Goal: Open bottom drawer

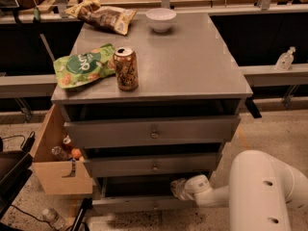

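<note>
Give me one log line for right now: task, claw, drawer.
task: open bottom drawer | claw: low at cabinet front, just above bottom drawer's top edge, right of centre | drawer: extent open unclear

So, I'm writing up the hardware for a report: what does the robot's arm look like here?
The arm is a bulky, smooth white shell with rounded joints and two small dark oval holes. It narrows to a pale gripper, low down, just above the bottom drawer front. No cables show.

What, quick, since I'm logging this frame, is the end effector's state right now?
End effector: low at the front of the bottom drawer; open or closed cannot be told.
</note>
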`<state>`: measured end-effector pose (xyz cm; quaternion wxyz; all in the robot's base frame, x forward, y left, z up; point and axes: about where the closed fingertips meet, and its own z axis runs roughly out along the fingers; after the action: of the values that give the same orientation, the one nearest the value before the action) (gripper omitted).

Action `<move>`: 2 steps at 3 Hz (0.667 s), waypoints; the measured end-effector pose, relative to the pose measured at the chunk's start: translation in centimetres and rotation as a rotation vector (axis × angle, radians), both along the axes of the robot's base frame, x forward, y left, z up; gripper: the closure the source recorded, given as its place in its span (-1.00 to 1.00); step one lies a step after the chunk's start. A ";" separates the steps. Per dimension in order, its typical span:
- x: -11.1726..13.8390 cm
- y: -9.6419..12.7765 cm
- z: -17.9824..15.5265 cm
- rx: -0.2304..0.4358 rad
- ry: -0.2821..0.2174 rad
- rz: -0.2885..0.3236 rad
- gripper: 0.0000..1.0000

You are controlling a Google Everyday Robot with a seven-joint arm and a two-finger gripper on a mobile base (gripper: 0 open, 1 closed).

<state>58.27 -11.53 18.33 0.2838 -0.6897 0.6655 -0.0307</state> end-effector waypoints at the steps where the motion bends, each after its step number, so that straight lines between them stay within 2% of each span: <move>1: 0.0 0.0 0.0 0.000 0.000 0.000 -0.46; 2: 0.0 0.0 0.0 0.000 0.000 0.000 -0.89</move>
<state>58.28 -11.52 18.35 0.2838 -0.6897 0.6655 -0.0307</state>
